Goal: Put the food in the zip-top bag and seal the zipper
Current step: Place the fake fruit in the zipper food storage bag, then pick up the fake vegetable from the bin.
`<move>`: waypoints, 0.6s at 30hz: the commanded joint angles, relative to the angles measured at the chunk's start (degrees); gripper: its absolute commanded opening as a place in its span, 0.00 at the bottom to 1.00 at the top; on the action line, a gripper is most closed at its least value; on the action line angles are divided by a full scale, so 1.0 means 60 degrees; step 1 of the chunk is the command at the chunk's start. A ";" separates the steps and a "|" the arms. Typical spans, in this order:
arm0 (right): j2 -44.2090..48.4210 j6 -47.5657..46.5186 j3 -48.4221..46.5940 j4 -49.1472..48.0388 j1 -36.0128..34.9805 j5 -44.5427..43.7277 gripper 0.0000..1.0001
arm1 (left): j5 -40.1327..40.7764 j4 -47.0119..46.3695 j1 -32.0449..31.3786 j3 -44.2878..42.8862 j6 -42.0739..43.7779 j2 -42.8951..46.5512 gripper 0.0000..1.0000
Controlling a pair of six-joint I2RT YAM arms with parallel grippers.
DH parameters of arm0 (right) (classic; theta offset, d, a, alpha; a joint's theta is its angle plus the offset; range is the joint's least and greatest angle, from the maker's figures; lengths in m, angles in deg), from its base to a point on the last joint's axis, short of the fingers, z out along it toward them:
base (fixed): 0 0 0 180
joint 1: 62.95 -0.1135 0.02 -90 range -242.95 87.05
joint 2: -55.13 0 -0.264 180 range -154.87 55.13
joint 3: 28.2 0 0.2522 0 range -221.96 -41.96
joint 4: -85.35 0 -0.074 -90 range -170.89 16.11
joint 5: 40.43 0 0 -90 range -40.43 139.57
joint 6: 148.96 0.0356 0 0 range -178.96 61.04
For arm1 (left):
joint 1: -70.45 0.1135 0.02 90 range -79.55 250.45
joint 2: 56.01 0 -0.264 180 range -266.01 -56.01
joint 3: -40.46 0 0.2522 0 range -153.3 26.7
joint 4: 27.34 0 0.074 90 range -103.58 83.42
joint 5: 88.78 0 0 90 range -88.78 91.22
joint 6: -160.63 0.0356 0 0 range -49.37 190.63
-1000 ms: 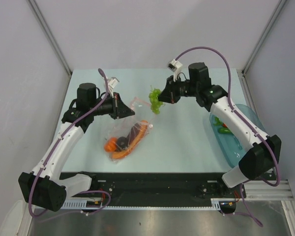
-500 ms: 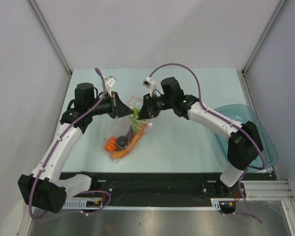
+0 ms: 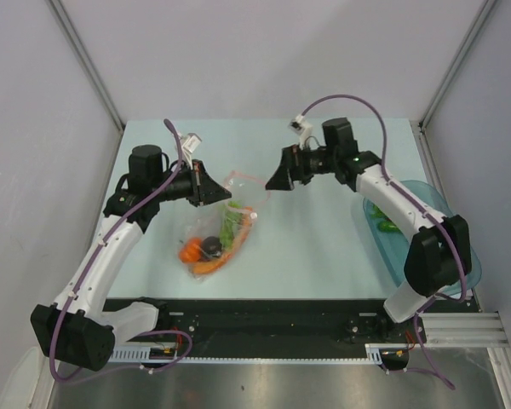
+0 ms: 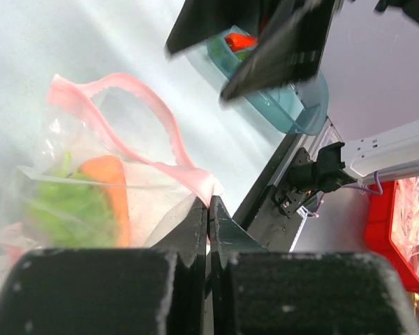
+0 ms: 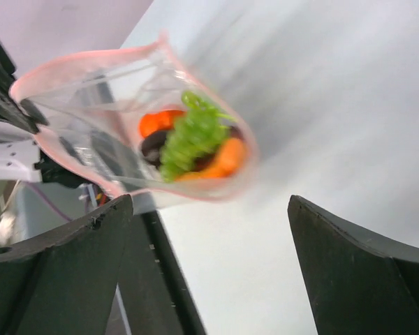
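The clear zip-top bag (image 3: pixel 215 232) lies left of centre with its mouth lifted. My left gripper (image 3: pixel 224 196) is shut on the pink zipper (image 4: pixel 148 106) at the mouth's edge; the left wrist view shows the strip pinched at my left gripper's (image 4: pixel 209 202) tips. Inside the bag are the green grape bunch (image 3: pixel 230 225), an orange-red round fruit (image 3: pixel 190 251), a dark ball (image 3: pixel 210 245) and a carrot (image 3: pixel 209 266). My right gripper (image 3: pixel 271 181) stands open and empty just right of the mouth. The right wrist view looks past my right gripper (image 5: pixel 209 216) into the bag at the grapes (image 5: pixel 192 136).
A teal translucent bowl (image 3: pixel 413 251) sits at the table's right edge, under the right arm, with green and red pieces (image 3: pixel 384 224) in it. The black rail of the arm bases (image 3: pixel 264 328) runs along the near edge.
My right gripper brought the grape bunch into the bag's mouth, opened and drew back to the right. The grapes now lie in the bag. The left gripper kept its hold.
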 commanded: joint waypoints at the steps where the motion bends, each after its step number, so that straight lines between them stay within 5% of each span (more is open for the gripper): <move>1: 0.0677 -0.1435 -0.0233 0.1129 0.1312 0.0482 0.97 | -0.0204 -0.0427 0.0049 -0.0082 0.0051 0.0176 0.00; 12: 0.0663 -0.6123 -0.0497 0.5480 0.6085 -0.0924 0.95 | -0.0175 -0.0530 0.0049 0.0021 0.0036 0.0103 0.00; 18: 0.0341 -0.9080 -0.0497 0.7194 0.7582 -0.2211 0.89 | -0.0131 -0.0427 0.0049 0.0065 0.0153 0.0191 0.00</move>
